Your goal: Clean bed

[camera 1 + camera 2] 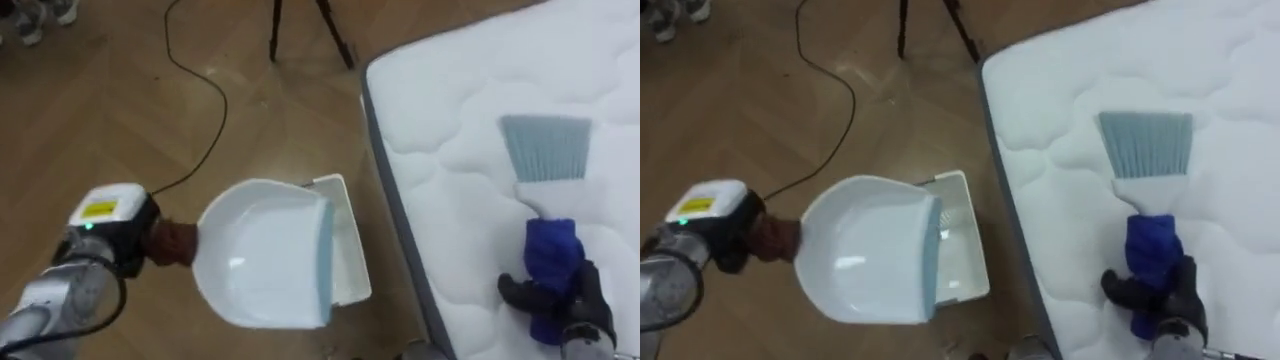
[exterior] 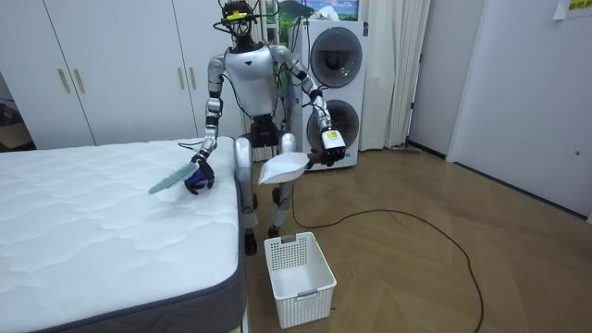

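My right hand (image 1: 562,298) is shut on the blue handle of a brush (image 1: 552,255). The brush lies on the white mattress (image 1: 470,110) with its grey bristles (image 1: 545,148) pointing away from me. My left hand (image 1: 140,240) is shut on the brown handle of a white dustpan (image 1: 262,255), held level over the floor beside the bed. Under the dustpan stands a white basket (image 1: 348,250), partly hidden by it. In the room view I stand at the bed's corner with the dustpan (image 2: 282,168) above the basket (image 2: 298,266).
The mattress edge (image 1: 395,200) runs close to the basket's right. A dark cable (image 1: 205,95) crosses the wooden floor and tripod legs (image 1: 335,35) stand at the top. Stacked laundry machines (image 2: 335,79) and white wardrobes (image 2: 111,69) are behind me.
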{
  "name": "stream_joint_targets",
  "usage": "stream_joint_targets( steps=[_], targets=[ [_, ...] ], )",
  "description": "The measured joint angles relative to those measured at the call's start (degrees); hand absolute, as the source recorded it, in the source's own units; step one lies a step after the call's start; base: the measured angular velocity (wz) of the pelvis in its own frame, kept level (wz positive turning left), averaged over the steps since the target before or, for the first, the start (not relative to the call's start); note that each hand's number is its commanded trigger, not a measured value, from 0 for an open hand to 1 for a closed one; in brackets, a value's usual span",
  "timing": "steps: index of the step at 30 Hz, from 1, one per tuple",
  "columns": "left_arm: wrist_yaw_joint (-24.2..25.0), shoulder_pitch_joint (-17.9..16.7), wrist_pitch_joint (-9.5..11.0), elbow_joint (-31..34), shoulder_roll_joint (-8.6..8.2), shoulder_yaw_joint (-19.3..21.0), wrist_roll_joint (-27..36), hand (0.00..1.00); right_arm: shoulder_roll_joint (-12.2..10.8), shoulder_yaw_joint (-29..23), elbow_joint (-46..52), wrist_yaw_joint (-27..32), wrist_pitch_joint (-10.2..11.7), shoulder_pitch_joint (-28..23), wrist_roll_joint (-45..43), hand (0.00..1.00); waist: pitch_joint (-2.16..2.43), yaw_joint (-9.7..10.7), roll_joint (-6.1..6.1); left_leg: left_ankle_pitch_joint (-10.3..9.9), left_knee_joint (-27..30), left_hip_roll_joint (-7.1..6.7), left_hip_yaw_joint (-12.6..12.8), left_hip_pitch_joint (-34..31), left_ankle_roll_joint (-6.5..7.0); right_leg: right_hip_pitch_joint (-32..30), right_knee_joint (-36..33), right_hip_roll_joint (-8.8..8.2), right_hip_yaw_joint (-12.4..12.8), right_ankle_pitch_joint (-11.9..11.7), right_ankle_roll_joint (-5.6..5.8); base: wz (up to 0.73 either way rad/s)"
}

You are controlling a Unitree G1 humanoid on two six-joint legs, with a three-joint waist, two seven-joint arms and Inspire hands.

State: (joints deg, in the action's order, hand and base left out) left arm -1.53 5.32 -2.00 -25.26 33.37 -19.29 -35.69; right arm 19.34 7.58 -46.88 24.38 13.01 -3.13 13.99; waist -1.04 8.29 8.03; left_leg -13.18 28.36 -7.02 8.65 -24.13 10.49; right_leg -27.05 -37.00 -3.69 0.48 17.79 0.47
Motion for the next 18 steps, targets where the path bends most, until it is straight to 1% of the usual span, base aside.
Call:
stream_joint_targets(
  steps=[1,2,3,5,6,8,9,10,11,12,13,14,15,16,17,18],
  targets=[
    [0.75,-0.67,0.65,1.23,-0.87,0.0,1.53,1.0,0.0,-0.11,-0.11,0.12,-0.3,-0.23,0.05,0.0,0.02,-0.91,-0.21,-0.04,-0.78,0.39,0.12,0.82,0.06,1.09,1.48,0.4,-0.11,-0.69,0.09,-0.16],
    [1.2,-0.92,0.87,1.77,-1.13,0.0,2.43,1.0,-0.03,-0.11,-0.16,0.12,-0.59,-0.44,0.29,0.0,0.05,-1.14,-0.32,-0.04,-1.11,0.51,0.12,1.24,0.06,1.72,1.97,0.51,-0.19,-0.88,0.14,-0.14],
    [2.19,-1.48,0.88,3.47,-1.19,0.2,4.15,1.0,-0.2,-0.1,-0.08,0.13,-0.78,-0.98,0.51,0.0,0.1,-1.46,-0.59,-0.1,-1.56,0.71,0.11,1.92,0.16,2.77,3.22,0.55,-0.71,-1.17,0.16,-0.08],
    [3.28,-2.49,1.28,7.31,-1.21,1.77,4.87,1.0,-0.38,-0.34,0.12,0.18,-0.8,-2.54,0.44,0.0,0.12,-2.19,-0.97,-0.24,-2.09,1.08,0.32,2.92,0.28,3.79,4.5,0.86,-0.77,-1.64,0.3,-0.12],
    [3.4,-3.19,2.07,9.54,-1.23,3.11,5.74,1.0,-0.67,-0.53,0.21,0.44,-0.85,-3.37,0.39,0.0,0.21,-2.46,-1.33,-0.24,-2.72,1.16,0.55,3.88,0.29,4.89,5.23,0.94,-0.67,-1.89,0.35,-0.1],
    [3.47,-3.93,2.41,12.44,-1.38,4.19,6.99,1.0,-0.93,-1.44,0.22,0.51,-0.85,-4.91,0.72,0.0,0.18,-2.33,-1.6,-0.32,-3.64,1.17,0.64,6.22,0.38,7.33,5.95,0.98,-0.61,-1.96,0.47,-0.1],
    [3.54,-5.03,2.75,14.6,-2.03,5.4,6.99,1.0,-1.02,-2.3,0.22,0.73,-1.01,-5.48,0.8,0.0,0.21,-2.28,-1.82,-0.35,-4.7,1.17,1.11,8.12,0.41,8.72,6.51,0.93,-0.64,-2.04,0.6,-0.28],
    [3.54,-6.06,3.39,15.83,-2.96,6.87,7.23,1.0,-1.11,-2.6,0.22,1.3,-1.33,-6.12,0.63,0.0,0.21,-2.33,-2.34,-0.42,-5.88,1.19,2.11,9.83,0.44,9.91,6.37,0.81,-0.63,-2.03,0.6,-0.35],
    [3.54,-6.51,3.55,16.15,-3.32,7.35,7.68,1.0,-1.11,-2.6,0.23,1.42,-1.49,-6.39,0.57,0.0,0.26,-2.23,-2.54,-0.55,-6.23,1.23,2.47,10.55,0.42,10.33,6.37,0.8,-0.68,-2.03,0.59,-0.43],
    [3.57,-7.08,3.76,16.49,-3.83,7.77,8.08,1.0,-1.14,-2.6,0.25,1.75,-1.79,-6.84,-0.01,0.0,0.32,-2.04,-3.11,-0.65,-6.76,1.37,3.54,11.7,0.4,10.73,6.35,0.78,-0.68,-2.03,0.59,-0.49],
    [3.61,-7.29,3.82,16.59,-4.24,7.84,8.01,1.0,-1.13,-2.63,0.26,1.83,-2.08,-7.28,-0.34,0.0,0.31,-2.04,-3.78,-1.09,-6.83,1.76,5.23,12.44,0.37,10.4,6.21,0.76,-0.82,-2.1,0.48,-0.54],
    [3.61,-7.45,3.8,16.66,-4.52,7.85,7.98,1.0,-1.12,-2.63,0.3,1.83,-2.32,-7.37,-0.43,0.0,0.3,-2.05,-4.03,-1.39,-6.86,2.23,6.68,12.83,0.34,10.37,6.12,0.79,-1.07,-2.23,0.29,-0.72],
    [3.79,-7.77,3.81,16.72,-5.21,7.87,8.04,1.0,-1.1,-2.64,0.91,1.83,-3.09,-7.54,-0.47,0.0,0.35,-2.29,-4.56,-1.46,-7.41,2.97,9.33,13.53,0.33,10.15,6.34,0.9,-1.7,-2.98,0.12,-0.91],
    [3.9,-8.16,3.8,16.78,-6.03,7.98,8.11,1.0,-1.07,-2.78,2.25,1.72,-4.18,-7.55,-0.88,0.0,0.4,-2.47,-4.68,-1.45,-8.21,4.03,12.31,14.14,0.33,9.94,7.66,1.27,-2.89,-4.63,-0.15,-1.03],
    [3.96,-8.38,3.8,16.83,-6.35,8.0,8.1,1.0,-1.08,-2.82,3.0,1.67,-4.59,-7.46,-1.1,0.0,0.42,-2.6,-4.65,-1.44,-8.79,4.74,14.12,14.5,0.31,9.98,8.77,1.54,-3.43,-5.64,-0.31,-1.22],
    [4.26,-8.61,3.78,16.92,-6.93,8.14,8.1,1.0,-1.24,-2.81,3.94,1.62,-4.97,-6.9,-1.29,0.0,0.58,-3.23,-4.71,-1.44,-10.04,6.4,19.5,14.98,0.31,10.17,8.87,1.65,-6.05,-6.9,-0.32,-1.22]
  ],
)
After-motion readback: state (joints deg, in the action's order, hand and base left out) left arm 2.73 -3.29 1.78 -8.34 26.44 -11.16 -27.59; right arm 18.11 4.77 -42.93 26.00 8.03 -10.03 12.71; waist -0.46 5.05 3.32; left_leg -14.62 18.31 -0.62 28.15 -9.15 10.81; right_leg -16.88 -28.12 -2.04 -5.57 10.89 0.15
